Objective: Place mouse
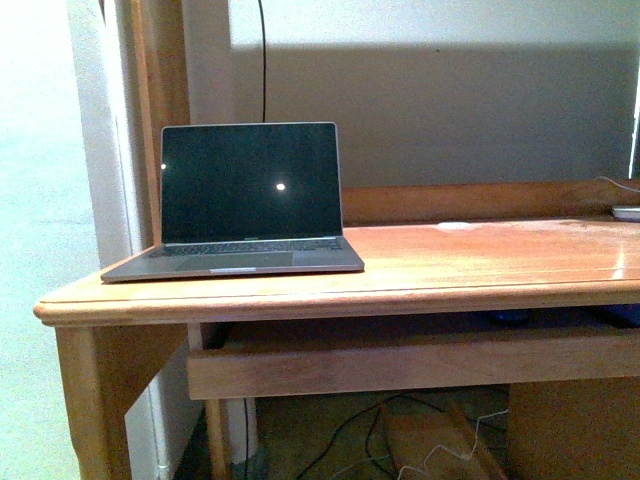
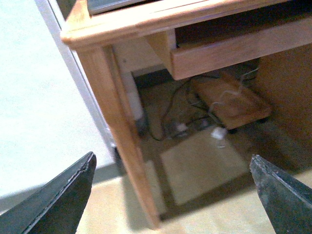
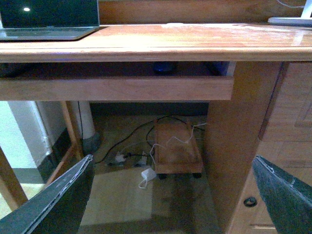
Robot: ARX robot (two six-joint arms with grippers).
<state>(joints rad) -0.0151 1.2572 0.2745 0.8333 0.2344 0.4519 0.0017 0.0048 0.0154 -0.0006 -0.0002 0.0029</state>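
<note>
Both arms, reach stage, seen from near to far. **Nearest:** the left end effector [image 2: 172, 157] and the right end effector [image 3: 173, 158] each show two dark fingers spread wide, released, with nothing between them. Both hang low in front of the desk [image 1: 480, 260], below its top. **Floor beyond:** a low wooden caster board [image 3: 176, 151] and a white power adapter [image 3: 147, 174] lie under the desk among loose cables.

**Middle distance:** a pull-out shelf [image 3: 122, 88] sits beneath the desk top. The mouse [image 3: 165, 67] rests on it, in shadow. Only its dark domed top shows over the shelf's front board, roughly ahead of the right end effector and right of the laptop.

**Farther:** on the desk top an open laptop [image 1: 250, 190] with a dark screen stands at the left end, and a flat white object [image 1: 628, 212] lies at the far right edge. The wood between them is mostly bare. A plain wall closes the scene.

**Reading:** the mouse appears untouched, so the step in hand is the approach before any grasp. The next move probably falls to the left arm, rising at the left end of the desk; the right arm has yet to rise to shelf height, enter the shallow gap between desk top and shelf board without striking either, and close across the sides of the mouse. Placing it on the desk top would come after.
</note>
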